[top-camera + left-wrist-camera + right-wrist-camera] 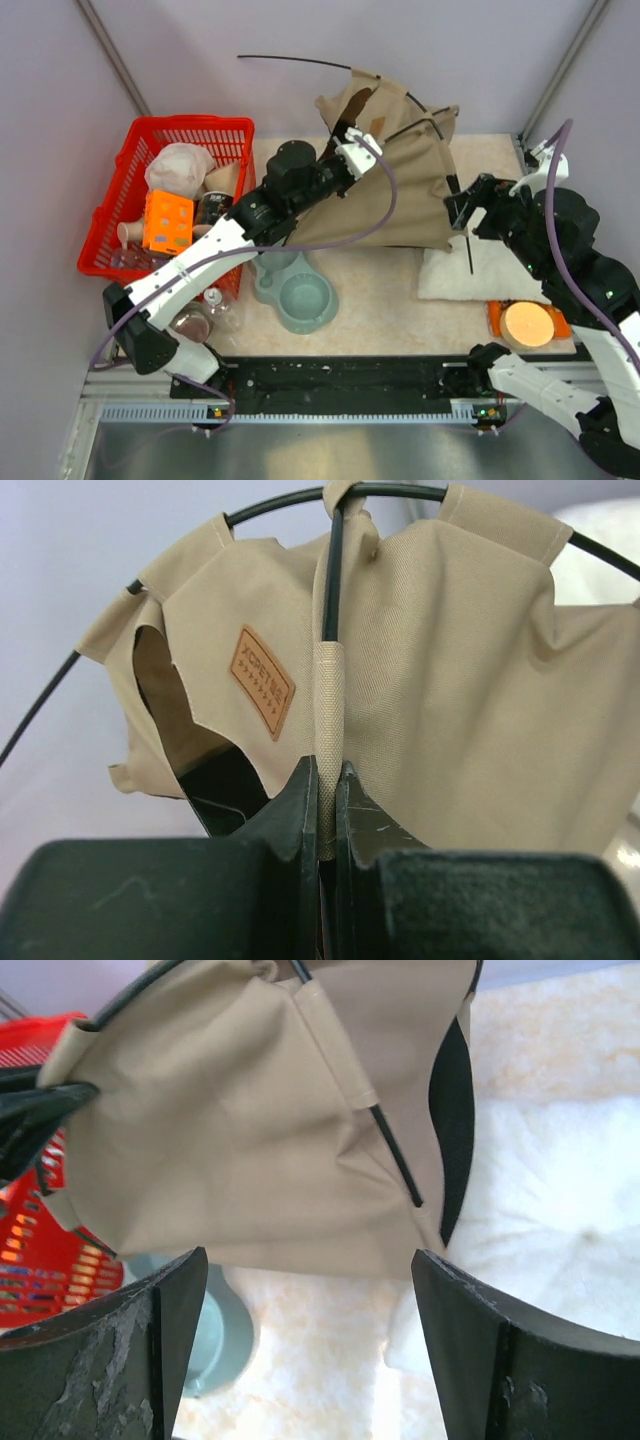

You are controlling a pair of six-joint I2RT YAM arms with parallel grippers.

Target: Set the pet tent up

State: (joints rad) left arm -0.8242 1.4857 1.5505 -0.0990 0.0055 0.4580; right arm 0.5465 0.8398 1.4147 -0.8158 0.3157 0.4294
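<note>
Beige tabletop [400, 290] below, my left gripper [327, 780] is clamped on the pole sleeve [330, 700] of the pet tent [400, 190], right gripper [308, 1265] fingers apart and empty, so any slip there could collapse it.

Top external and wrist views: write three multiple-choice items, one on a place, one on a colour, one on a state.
1. The red plastic basket stands on which side of the tan fabric pet tent?
A. the left arm's side
B. the right arm's side
C. beneath it

2. The tent's small stitched label patch is
A. brown
B. blue
C. white

3. The left pincer is
A. wide open
B. shut on the tent
C. out of view

Answers:
1 A, the basket sits at the top view's left.
2 A, the left wrist view shows it brown.
3 B, its jaws clamp the pole sleeve.
</note>
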